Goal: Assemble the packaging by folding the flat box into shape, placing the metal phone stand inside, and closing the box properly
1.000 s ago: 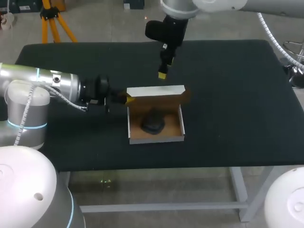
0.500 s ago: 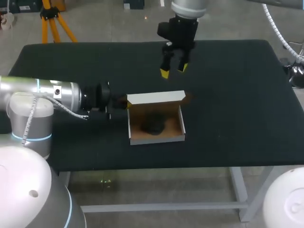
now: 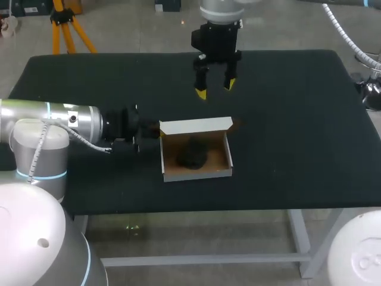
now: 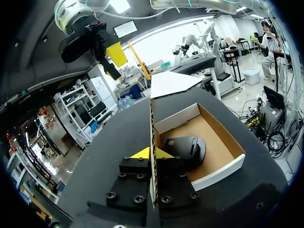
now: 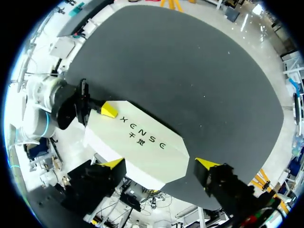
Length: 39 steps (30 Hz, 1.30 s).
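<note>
Fingers of the right gripper [image 3: 215,89] stand wide apart in the head view. It hangs at upper middle over bare table [image 3: 297,119], behind the box [image 3: 196,171] and its raised lid [image 3: 195,126]. The left gripper [image 3: 156,127] meets the box's left rear corner. The phone stand [image 3: 191,154] lies in the tray, and open cloth spreads to the right.

Left wrist view: the yellow fingertips [image 4: 139,153] sit close together, seemingly clamped on the box's upright wall, with the stand just ahead.

Right wrist view: the spread fingers flank the white lid below without touching it.
</note>
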### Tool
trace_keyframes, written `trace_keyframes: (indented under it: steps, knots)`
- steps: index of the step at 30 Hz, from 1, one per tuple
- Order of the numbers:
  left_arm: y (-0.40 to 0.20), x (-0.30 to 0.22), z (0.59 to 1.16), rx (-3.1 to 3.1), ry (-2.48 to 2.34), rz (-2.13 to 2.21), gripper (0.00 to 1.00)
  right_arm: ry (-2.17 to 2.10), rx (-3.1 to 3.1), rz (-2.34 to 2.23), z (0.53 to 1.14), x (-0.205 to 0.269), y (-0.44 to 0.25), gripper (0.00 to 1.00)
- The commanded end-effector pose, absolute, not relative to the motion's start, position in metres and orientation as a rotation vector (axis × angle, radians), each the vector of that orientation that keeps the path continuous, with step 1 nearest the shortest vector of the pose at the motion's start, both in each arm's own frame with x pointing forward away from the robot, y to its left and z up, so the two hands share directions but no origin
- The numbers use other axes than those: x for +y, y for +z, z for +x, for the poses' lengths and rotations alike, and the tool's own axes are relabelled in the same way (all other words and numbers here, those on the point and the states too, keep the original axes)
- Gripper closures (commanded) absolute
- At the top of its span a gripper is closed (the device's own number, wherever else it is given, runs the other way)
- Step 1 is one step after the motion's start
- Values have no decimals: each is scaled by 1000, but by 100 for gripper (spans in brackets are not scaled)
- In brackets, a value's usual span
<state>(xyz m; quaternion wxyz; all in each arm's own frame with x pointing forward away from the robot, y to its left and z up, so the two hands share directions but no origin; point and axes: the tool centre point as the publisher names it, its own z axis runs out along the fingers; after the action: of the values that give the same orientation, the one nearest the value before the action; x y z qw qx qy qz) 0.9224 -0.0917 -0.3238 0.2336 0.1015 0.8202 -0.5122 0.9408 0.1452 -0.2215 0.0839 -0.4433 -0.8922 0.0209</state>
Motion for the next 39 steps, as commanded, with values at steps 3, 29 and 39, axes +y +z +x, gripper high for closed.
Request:
trace_keyframes:
  steps: [3, 29, 39]
  knots:
    - [-327, -92, 922, 2236, -1400, 306, 100, 91, -2572, -1350, 942, 147, -222, 0]
    - [-336, -92, 911, 2057, -1290, 467, 100, 61, -2126, -1803, 915, 126, -247, 0]
    - [-338, -93, 904, 2003, -1254, 507, 100, 149, -2010, -1804, 903, 134, -256, 0]
